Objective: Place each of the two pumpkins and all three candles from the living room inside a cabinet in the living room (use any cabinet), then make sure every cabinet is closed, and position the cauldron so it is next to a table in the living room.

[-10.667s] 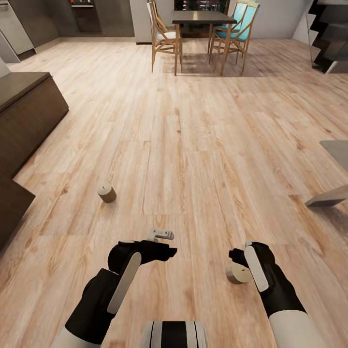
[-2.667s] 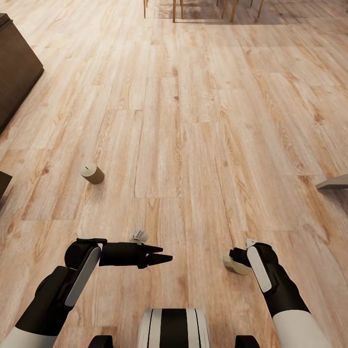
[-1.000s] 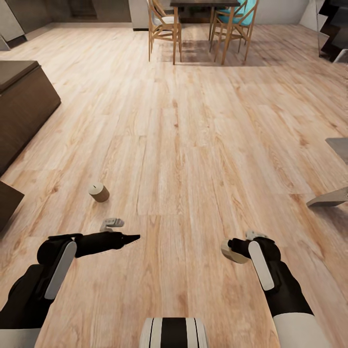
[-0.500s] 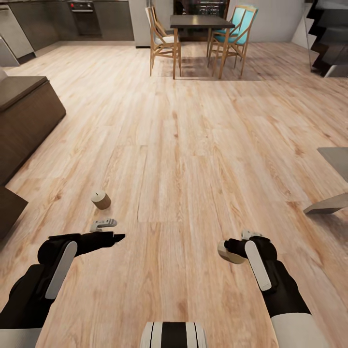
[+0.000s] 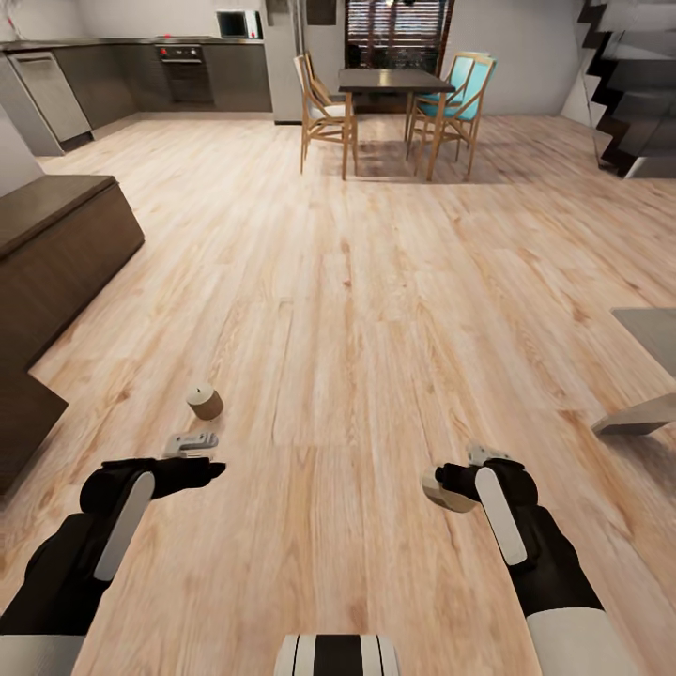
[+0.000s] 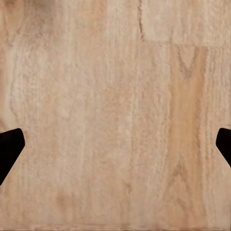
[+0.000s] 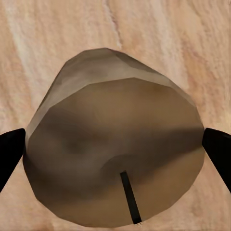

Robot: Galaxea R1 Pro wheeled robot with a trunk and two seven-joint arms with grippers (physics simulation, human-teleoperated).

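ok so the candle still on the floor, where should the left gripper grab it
Grip the candle across its round side wall, coming straight down from above. It stands upright, wick up, with open floor around it, so the open left gripper can probably straddle it.

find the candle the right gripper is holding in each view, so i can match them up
Head view: the held candle is low and right of centre, at the tip of the right gripper.
Right wrist view: the same candle sits large between the dark fingertips.
Left wrist view: floor planks.
Shared landmark: the wood floor.
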